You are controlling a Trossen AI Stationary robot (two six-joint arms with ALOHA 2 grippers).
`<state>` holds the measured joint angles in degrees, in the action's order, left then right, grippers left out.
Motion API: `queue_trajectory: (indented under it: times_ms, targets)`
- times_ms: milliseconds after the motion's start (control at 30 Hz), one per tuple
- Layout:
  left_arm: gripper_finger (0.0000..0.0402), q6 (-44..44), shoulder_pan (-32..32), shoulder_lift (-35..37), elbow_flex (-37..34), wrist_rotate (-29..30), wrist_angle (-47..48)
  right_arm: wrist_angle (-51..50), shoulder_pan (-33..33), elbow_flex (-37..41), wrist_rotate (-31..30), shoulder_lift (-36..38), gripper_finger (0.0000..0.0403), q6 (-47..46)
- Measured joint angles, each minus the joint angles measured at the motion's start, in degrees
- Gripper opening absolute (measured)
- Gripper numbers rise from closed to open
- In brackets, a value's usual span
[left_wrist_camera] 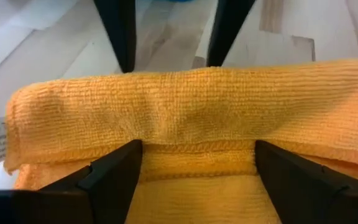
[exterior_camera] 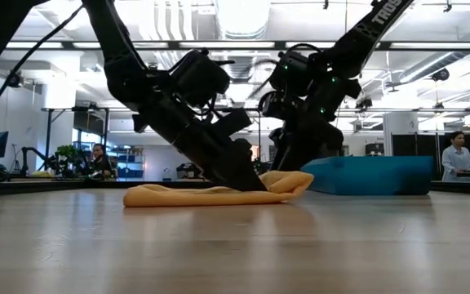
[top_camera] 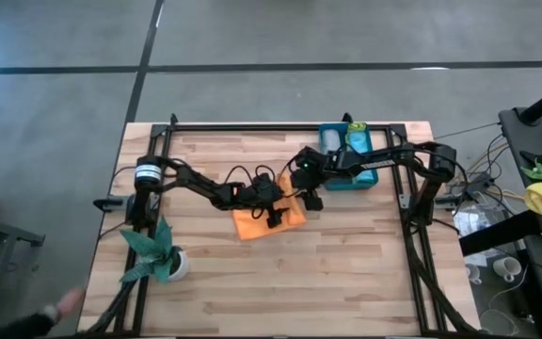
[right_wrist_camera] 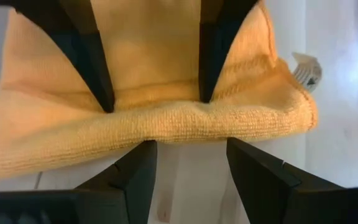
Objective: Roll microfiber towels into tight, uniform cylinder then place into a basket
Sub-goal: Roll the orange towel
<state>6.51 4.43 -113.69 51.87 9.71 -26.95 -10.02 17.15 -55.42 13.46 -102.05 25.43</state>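
High view: the left end effector (top_camera: pixel 273 215) and the right end effector (top_camera: pixel 310 195) meet over the orange towel (top_camera: pixel 252 224), which lies near the middle of the wooden surface (top_camera: pixel 280 282). The teal basket (top_camera: pixel 358 177) sits at the far edge, beyond the right arm, with a lime green towel (top_camera: pixel 358 142) and a paler roll inside. A potted plant (top_camera: pixel 158 256) stands at the near left corner, well apart from the work.

Low view: both end effectors press down onto the orange towel (exterior_camera: pixel 219 194), a low flattened band on the surface (exterior_camera: pixel 235 253); its end nearer the basket (exterior_camera: pixel 374 175) is raised into a fold. People stand in the room behind.

Left wrist view: the left fingers (left_wrist_camera: pixel 114 177) stand wide apart, resting on the towel (left_wrist_camera: pixel 185 102) just behind its folded edge, without pinching it. The other arm's fingertips (left_wrist_camera: pixel 122 37) touch the fold's far side.

Right wrist view: the right fingers (right_wrist_camera: pixel 138 168) are partly open, tips touching the fold's edge (right_wrist_camera: pixel 166 127) on the bare surface; nothing is clamped. The left fingers (right_wrist_camera: pixel 92 56) press from the opposite side.
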Motion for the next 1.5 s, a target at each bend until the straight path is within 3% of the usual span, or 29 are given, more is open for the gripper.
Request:
queue_trajectory:
  times_ms: [300, 467, 633, 767, 1500]
  targets:
    - [0.0335, -5.9, 0.0, 2.5, 0.1, 1.3, 1.7, 0.1, 0.0, 0.0, 0.4, -1.7, 0.0192, 0.1]
    - [0.0336, -8.1, -0.4, 7.9, 0.1, 1.1, 4.9, 0.1, 0.0, 0.0, 0.5, -2.0, 0.0192, -0.2]
    - [0.0336, -0.5, -2.0, 14.3, 0.2, 1.1, 20.1, 0.1, 0.0, 0.0, 0.5, -2.0, 0.0192, -0.3]
    - [0.0336, 7.1, -2.9, 15.1, -0.6, -0.1, 29.5, 0.0, 0.0, 0.2, 0.5, -2.0, 0.0192, -0.2]
    - [0.0336, 8.1, -2.6, 11.4, -0.4, -2.1, 29.1, 2.8, -2.9, -1.6, 1.9, -2.1, 0.0191, -5.6]
